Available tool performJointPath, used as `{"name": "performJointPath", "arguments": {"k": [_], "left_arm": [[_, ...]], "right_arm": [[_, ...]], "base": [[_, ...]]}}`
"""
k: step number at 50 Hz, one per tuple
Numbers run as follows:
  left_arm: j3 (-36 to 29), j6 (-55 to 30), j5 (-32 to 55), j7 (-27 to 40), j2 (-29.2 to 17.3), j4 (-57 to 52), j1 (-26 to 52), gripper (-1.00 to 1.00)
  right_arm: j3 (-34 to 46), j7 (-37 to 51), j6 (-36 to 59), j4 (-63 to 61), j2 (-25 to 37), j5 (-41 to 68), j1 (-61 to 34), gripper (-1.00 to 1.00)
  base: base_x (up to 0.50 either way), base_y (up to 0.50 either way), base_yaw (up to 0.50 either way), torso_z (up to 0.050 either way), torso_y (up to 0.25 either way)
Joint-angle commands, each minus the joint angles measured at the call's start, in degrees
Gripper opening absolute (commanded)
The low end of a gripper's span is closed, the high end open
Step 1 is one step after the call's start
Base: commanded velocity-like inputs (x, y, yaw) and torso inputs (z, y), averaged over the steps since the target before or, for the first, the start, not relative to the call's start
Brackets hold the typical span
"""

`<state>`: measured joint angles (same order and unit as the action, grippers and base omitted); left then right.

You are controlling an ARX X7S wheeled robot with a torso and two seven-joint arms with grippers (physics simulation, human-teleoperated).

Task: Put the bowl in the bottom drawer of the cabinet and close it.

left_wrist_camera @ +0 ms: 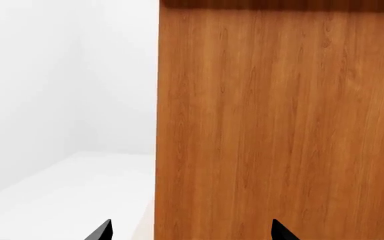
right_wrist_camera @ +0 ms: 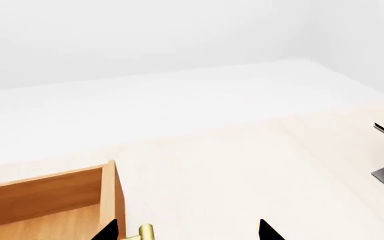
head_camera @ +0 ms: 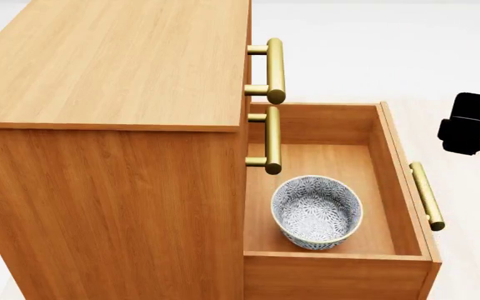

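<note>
Already the bowl sits in the open bottom drawer. Our right gripper is spread and empty by the handle; that stiff bar should push easily

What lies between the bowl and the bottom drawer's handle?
In the head view, bare drawer floor, then the drawer's front panel, separate the bowl from the handle.
</note>
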<state>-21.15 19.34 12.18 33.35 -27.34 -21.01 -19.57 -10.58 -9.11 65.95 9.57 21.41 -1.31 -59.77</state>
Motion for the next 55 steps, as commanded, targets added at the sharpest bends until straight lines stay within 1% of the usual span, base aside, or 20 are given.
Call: {"name": "performJointPath", "arguments": {"k": [1, 26, 55], "left_arm": [[0.01, 0.36, 0.02, 0.10, 0.08, 0.29, 0.00, 1.00], [-0.15, 0.83, 0.07, 0.06, 0.03, 0.76, 0.08, 1.00], [-0.65, -0.50, 0.40, -0.22, -0.99, -0.77, -0.14, 1.00]], "right_arm": [[-2.27, 0.40, -0.54, -3.43, 0.88, 0.02, 4.45, 1.00], [-5.82, 1.65, -3.61, -5.55, 1.13, -0.28, 13.27, 1.00], [-8.12, 2.71, -9.43, -2.29, 1.42, -0.68, 20.66, 1.00]], "base": [[0.00, 0.00, 0.00, 0.000, 0.000], [0.00, 0.00, 0.00, 0.000, 0.000], [0.00, 0.00, 0.00, 0.000, 0.000]]}}
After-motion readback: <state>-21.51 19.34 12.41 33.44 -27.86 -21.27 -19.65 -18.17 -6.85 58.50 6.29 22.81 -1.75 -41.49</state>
